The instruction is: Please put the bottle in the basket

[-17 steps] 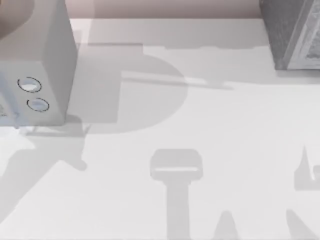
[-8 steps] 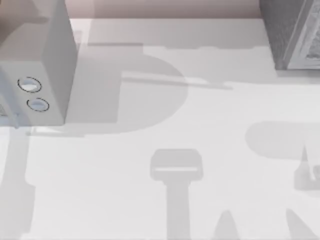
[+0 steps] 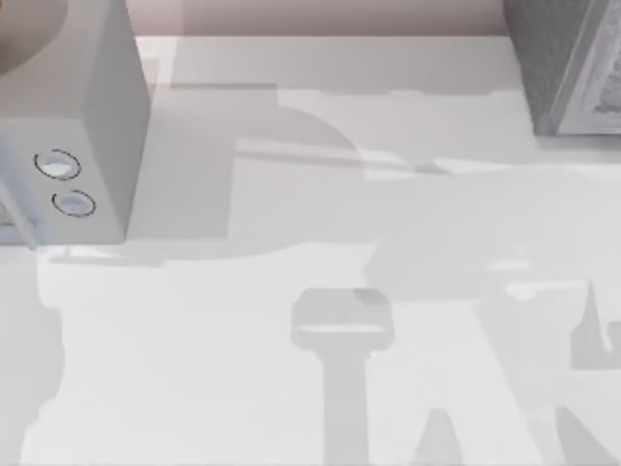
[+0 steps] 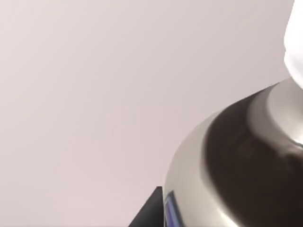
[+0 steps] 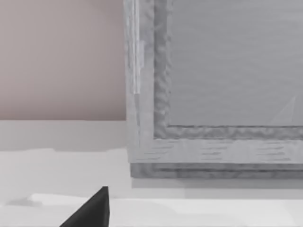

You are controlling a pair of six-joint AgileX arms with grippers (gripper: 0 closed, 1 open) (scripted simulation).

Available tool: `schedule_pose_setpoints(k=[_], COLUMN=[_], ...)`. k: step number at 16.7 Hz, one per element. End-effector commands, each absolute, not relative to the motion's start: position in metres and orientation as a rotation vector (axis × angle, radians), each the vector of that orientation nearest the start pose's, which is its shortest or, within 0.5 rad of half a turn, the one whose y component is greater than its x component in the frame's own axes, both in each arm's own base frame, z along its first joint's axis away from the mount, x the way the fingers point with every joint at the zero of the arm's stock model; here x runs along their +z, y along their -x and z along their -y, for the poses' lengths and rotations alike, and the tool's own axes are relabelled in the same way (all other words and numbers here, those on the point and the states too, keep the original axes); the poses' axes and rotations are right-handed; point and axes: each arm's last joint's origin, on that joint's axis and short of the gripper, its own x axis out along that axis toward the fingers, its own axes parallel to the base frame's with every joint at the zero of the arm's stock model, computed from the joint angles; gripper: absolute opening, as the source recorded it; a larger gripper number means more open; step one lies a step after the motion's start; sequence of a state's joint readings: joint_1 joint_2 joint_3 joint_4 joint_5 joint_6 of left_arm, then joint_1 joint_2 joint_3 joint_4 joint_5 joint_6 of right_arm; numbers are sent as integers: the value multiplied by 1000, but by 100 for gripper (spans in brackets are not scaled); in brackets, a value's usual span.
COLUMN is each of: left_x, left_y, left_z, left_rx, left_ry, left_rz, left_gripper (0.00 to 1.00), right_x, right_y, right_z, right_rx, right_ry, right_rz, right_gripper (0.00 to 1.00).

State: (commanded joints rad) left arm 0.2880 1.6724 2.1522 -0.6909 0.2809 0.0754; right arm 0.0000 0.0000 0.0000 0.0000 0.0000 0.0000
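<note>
Since half a second ago the shadows on the white table (image 3: 243, 388) have shifted. A broad one now spreads across its middle and right, and the rounded one near the centre has merged with it.

In the left wrist view the bottle (image 4: 227, 161) sits right against the camera with only plain backdrop behind it. We judge it is raised clear of the table, with the left gripper (image 4: 150, 213) closed on it, though just one dark tip shows beside the label.

The right gripper (image 5: 92, 210) hangs close before the grey, rough-walled basket (image 5: 213, 94), which stands at the table's far right corner (image 3: 568, 68); whether it is open we cannot tell. A grey box with two round rings (image 3: 87, 116) stands at the far left.

The bottle's silvery label looks smooth and curved, so it could slip or tilt during the carry. It could also clip the basket's wall, or meet the right arm waiting there.

It has a glossy black neck and a white cap.
</note>
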Motion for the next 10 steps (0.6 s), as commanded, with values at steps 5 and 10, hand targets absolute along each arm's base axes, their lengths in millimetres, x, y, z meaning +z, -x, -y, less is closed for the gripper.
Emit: schedule_pose_setpoints(k=[5, 10], left_x=[498, 479], left_y=[-334, -353], left_z=[-94, -96], left_rx=[13, 19], left_ry=[-2, -2], left_rz=[-214, -195], left_gripper=[0, 0], right_x=[160, 160], right_y=[-106, -106], right_z=[1, 1], right_rx=[0, 0], right_ry=[0, 0], right_rz=[0, 0], right_gripper=[100, 100])
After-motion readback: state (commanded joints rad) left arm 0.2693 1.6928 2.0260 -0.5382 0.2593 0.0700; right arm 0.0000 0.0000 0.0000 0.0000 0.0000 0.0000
